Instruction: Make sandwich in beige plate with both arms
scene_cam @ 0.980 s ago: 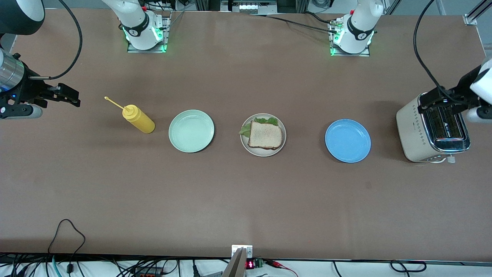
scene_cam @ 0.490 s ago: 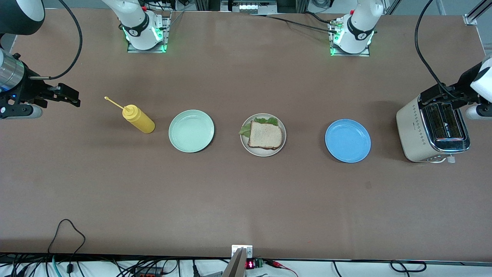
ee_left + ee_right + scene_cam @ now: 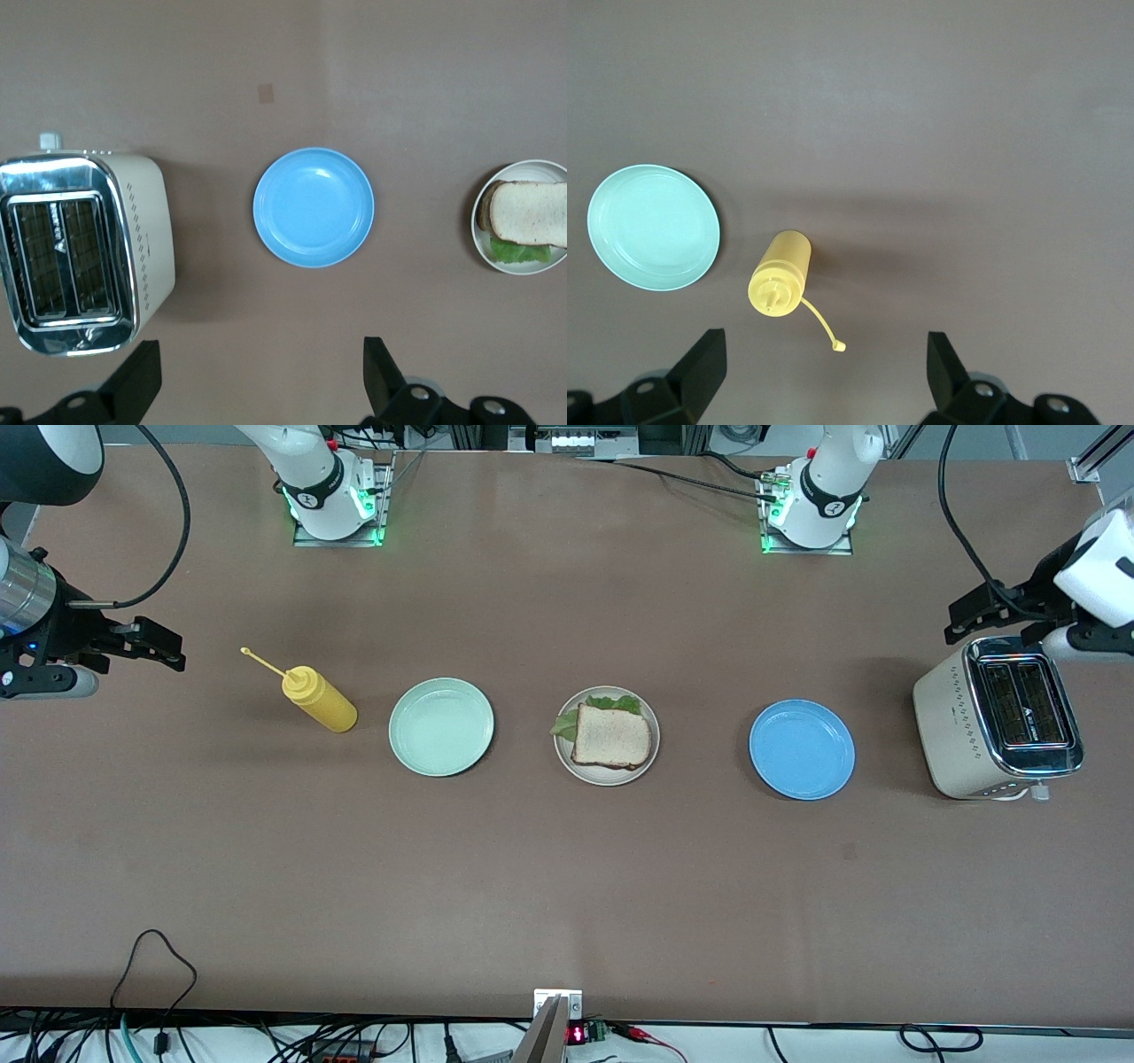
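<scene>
The sandwich lies assembled in the beige plate at mid-table: a pale bread slice on top, green lettuce poking out beneath it. The left wrist view also shows the sandwich and the beige plate. My left gripper hangs open and empty over the table beside the toaster, at the left arm's end; its own view shows the left gripper with bare table between its fingers. My right gripper waits open and empty at the right arm's end; the right gripper holds nothing.
A blue plate and a cream toaster with dark slots sit toward the left arm's end. A mint green plate and a yellow squeeze bottle with its cap off sit toward the right arm's end.
My left gripper has drawn off the toaster's top toward the robots' side of the table, leaving both slots uncovered. The right arm and the table's things have not moved.
</scene>
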{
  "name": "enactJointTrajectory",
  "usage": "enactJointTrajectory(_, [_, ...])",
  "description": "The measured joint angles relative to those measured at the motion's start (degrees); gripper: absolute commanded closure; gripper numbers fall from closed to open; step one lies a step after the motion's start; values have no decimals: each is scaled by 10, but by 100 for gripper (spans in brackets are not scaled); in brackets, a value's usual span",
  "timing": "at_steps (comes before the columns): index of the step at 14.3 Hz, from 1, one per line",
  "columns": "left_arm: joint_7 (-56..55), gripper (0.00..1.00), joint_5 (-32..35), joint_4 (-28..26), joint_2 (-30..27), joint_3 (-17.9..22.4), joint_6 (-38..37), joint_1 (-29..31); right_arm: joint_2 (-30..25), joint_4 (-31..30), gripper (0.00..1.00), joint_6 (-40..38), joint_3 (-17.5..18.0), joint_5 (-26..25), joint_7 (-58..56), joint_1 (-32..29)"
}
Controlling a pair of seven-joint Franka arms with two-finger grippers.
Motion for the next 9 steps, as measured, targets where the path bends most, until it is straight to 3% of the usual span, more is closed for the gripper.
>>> enactJointTrajectory(9, [0, 0, 0, -15, -26, 0, -24, 7, 0, 0, 0, 0, 0, 0, 0, 0])
